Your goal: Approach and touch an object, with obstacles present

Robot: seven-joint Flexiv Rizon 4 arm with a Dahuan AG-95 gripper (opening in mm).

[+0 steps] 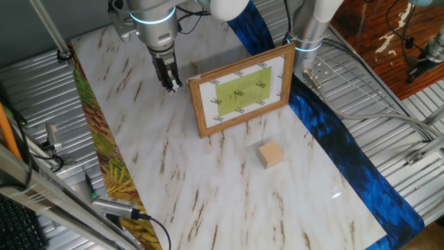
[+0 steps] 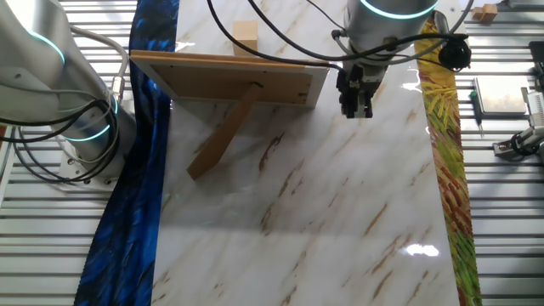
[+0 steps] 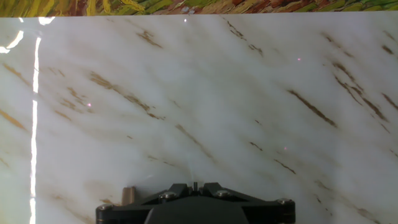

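The small tan wooden cube (image 1: 271, 154) lies on the marble table, in front of the picture frame; in the other fixed view it (image 2: 245, 37) peeks over the frame's top edge. The brown wooden picture frame (image 1: 241, 90) with white mat and yellow-green centre stands upright on its rear strut (image 2: 223, 134). My gripper (image 1: 171, 85) hangs well above the table at the frame's left end, on the side away from the cube, fingers together and empty. It also shows in the other fixed view (image 2: 355, 106) and the hand view (image 3: 194, 185). The cube is not in the hand view.
A blue cloth (image 1: 326, 132) runs along one table side and a yellow-green leafy cloth (image 1: 104, 167) along the other. The arm's base (image 2: 76, 127) stands beyond the blue cloth. A small tan bit (image 3: 127, 196) shows beside the gripper in the hand view.
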